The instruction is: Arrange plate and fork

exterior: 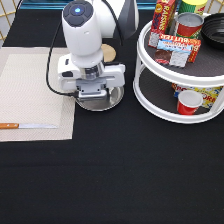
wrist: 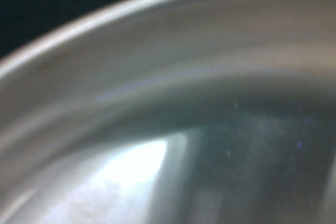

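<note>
Though hidden, jaws [exterior: 93, 96] over plate [exterior: 112, 100]

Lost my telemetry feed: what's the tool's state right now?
Tool: low over the plate, beside the placemat; open or closed cannot be told, nor any grip on the plate.

Silver raised-rim plate [exterior: 112, 100] [wrist: 150, 125] flat on black cloth beside the placemat.

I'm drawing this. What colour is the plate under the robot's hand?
Shiny silver. The plate shows best in the wrist view, with the tool right over it.
</note>
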